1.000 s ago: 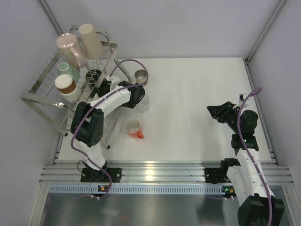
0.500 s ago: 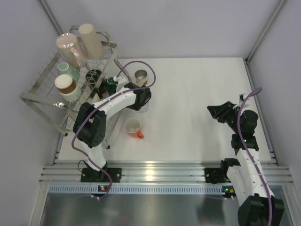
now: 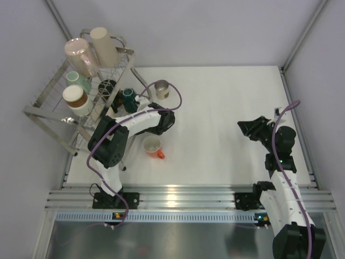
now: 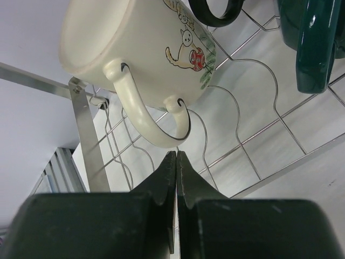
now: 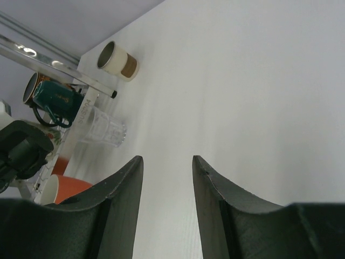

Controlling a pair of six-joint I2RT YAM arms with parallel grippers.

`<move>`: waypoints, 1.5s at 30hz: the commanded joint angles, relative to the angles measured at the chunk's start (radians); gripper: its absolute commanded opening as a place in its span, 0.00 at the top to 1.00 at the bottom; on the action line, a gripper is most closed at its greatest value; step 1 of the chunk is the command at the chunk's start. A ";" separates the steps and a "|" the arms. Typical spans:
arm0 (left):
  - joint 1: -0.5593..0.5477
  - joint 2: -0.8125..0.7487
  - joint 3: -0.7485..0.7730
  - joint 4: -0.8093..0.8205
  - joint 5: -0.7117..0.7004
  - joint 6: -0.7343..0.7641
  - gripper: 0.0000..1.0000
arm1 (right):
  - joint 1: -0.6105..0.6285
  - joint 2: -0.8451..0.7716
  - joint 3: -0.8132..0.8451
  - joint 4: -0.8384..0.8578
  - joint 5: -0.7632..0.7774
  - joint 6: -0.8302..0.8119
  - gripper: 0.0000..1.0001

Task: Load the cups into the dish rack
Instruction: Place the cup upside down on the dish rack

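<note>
Seen from above, the wire dish rack [image 3: 48, 105] fills the table's [image 3: 226, 108] far left corner. A tall pink cup [image 3: 81, 54] and a beige cup [image 3: 104, 46] slant on its top tier, and an orange-handled white cup [image 3: 153, 144] stands mouth-up nearby. In the left wrist view, the left gripper [image 4: 176, 162] has its jaws pressed together on nothing, just below the looped handle of a glossy cream mug [image 4: 140, 43] on thin wavy wires. In the right wrist view, the right gripper [image 5: 167, 162] has its jaws apart and empty, with a ribbed clear glass [image 5: 105, 129] far ahead.
</note>
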 commanded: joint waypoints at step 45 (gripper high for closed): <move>0.179 0.051 0.073 -0.096 -0.173 0.037 1.00 | -0.013 -0.024 0.026 -0.005 0.017 -0.049 0.58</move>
